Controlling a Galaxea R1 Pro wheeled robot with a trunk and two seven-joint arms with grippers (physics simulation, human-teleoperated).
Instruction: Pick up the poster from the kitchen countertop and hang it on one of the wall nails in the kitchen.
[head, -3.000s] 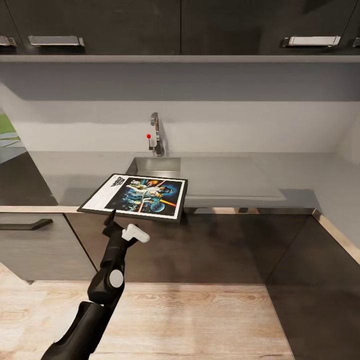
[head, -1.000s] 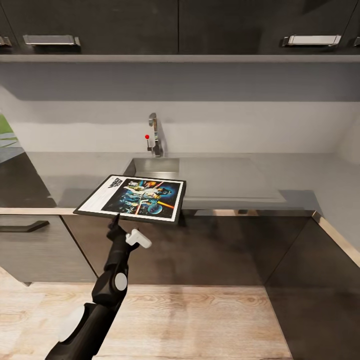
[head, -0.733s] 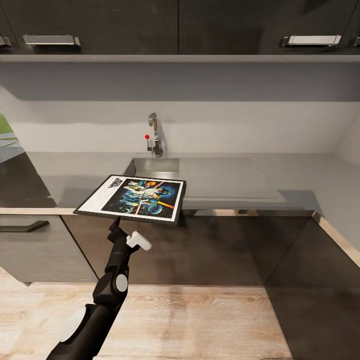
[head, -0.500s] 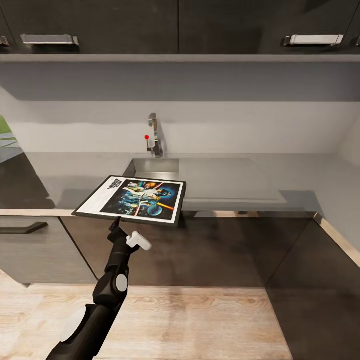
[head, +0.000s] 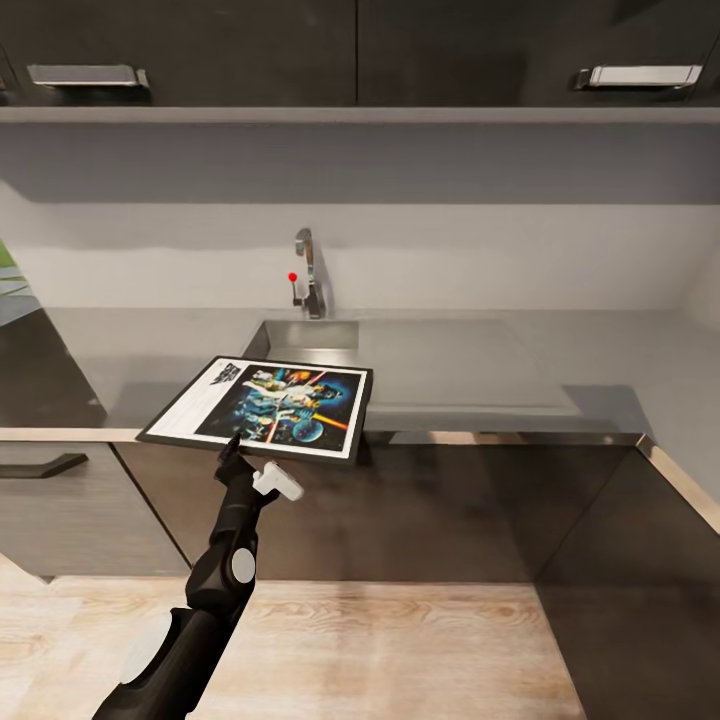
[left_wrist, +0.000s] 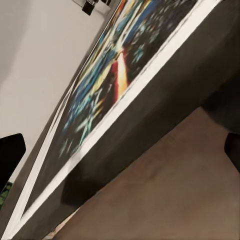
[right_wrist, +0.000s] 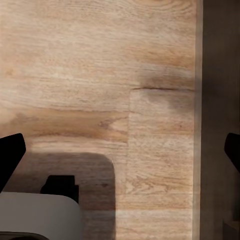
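Note:
The black-framed poster (head: 258, 408) lies flat on the grey kitchen countertop (head: 470, 360), and its near edge juts past the counter's front edge. My left gripper (head: 232, 442) reaches up from below to that near edge. In the left wrist view the poster (left_wrist: 107, 85) is very close. Its dark frame edge runs between the two fingertips of the left gripper (left_wrist: 120, 152), which stand wide apart, open. My right gripper (right_wrist: 120, 155) hangs open over the wooden floor, holding nothing. No wall nail is in view.
A steel sink (head: 300, 335) and tap (head: 310, 270) sit behind the poster. Dark upper cabinets (head: 360, 50) hang above the grey wall. Dark base cabinets (head: 420, 500) stand below the counter, which turns a corner at the right. Wooden floor (head: 380, 640) lies in front.
The whole view has shifted slightly as the camera moved. The left gripper stays at the poster's near edge, and the poster keeps its place on the countertop.

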